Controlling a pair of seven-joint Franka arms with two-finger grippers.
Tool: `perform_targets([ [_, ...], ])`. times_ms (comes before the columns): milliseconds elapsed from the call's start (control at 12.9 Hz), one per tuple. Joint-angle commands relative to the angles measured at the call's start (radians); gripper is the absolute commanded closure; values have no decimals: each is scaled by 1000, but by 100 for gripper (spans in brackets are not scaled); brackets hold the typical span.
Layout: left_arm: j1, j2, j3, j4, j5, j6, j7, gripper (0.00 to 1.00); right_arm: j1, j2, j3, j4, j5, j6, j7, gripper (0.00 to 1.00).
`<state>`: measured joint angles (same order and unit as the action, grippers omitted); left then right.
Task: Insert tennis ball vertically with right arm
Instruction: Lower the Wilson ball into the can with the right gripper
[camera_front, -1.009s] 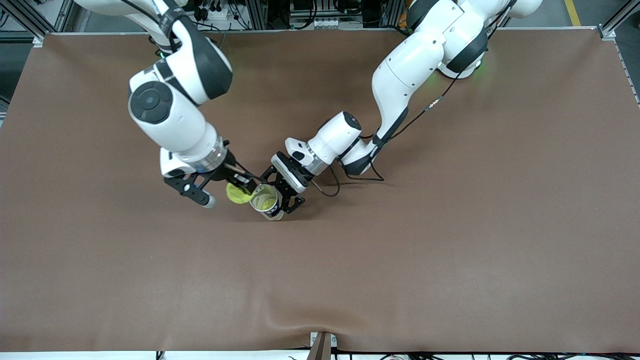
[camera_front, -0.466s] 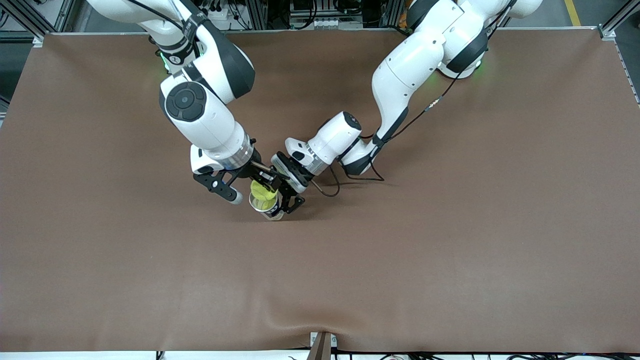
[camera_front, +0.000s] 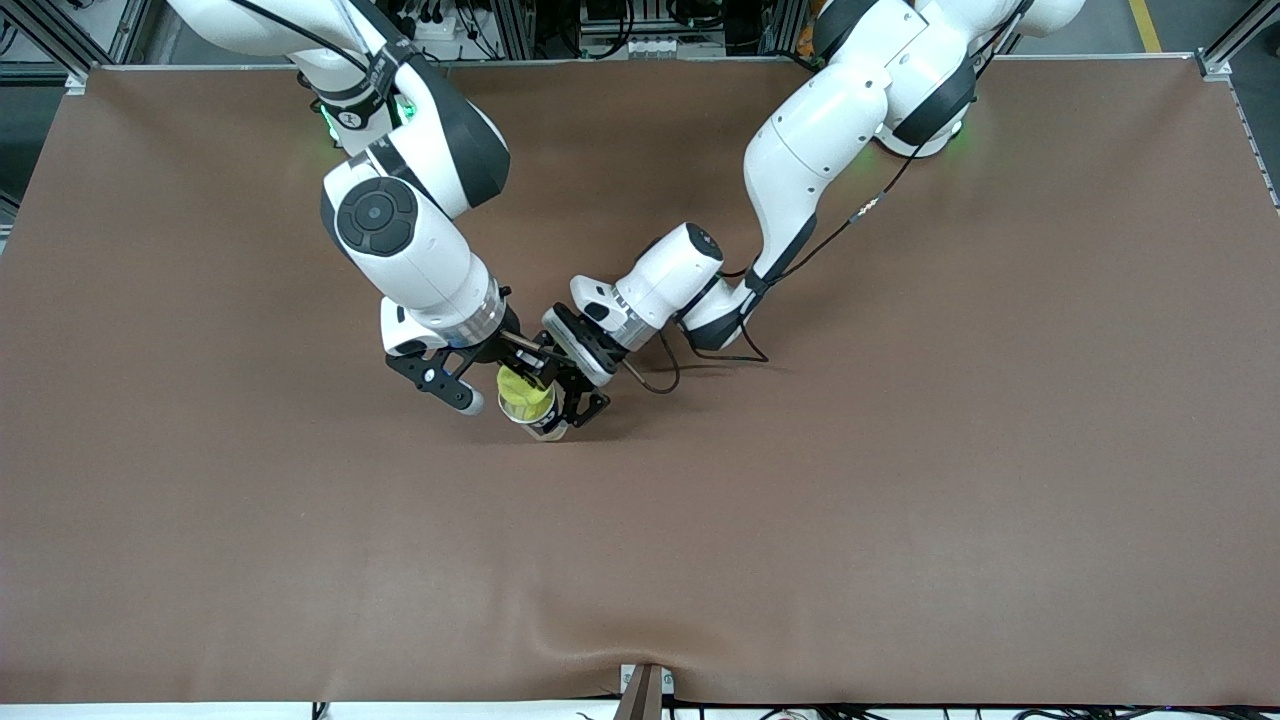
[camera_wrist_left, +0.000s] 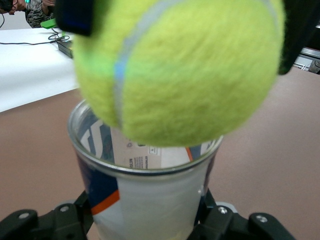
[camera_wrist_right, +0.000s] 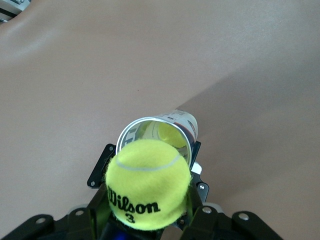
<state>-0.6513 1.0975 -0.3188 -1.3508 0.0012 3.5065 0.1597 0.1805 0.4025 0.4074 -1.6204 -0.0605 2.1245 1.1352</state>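
Right wrist view shows the right end effector (camera_wrist_right: 149, 212) gripping a tennis ball (camera_wrist_right: 148, 184) printed "Wilson 3" over the can (camera_wrist_right: 186, 126).

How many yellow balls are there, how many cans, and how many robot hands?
Yellow tennis balls: 2, one held in the right gripper over the can, and one already inside the can.
Cans: 1, the clear can, held upright by the left gripper.
Robot hands: 2.
Total: 5 things.
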Motion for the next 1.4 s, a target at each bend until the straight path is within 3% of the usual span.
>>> perform_targets([
  [0,-11,21,10,10,-20,-4,-2,20,-9,-8,7,-10,-13,11,9,16],
  [78,-11,21,10,10,-20,-4,-2,20,-10,-8,7,-10,-13,12,9,2],
  [155,-11,22,10,10,-20,-4,-2,20,-10,-8,7,-10,-13,12,9,0],
  [621,-10,24,10,12,-20,-4,-2,19,-16,-8,2,-21,-16,8,-8,0],
  [932,-10,25,10,12,-20,-4,-2,19,-26,-8,1,-87,-137,6,-43,0],
  [1320,-11,25,10,12,-20,-4,-2,19,-99,-24,-27,-84,-105,-43,-283,0],
])
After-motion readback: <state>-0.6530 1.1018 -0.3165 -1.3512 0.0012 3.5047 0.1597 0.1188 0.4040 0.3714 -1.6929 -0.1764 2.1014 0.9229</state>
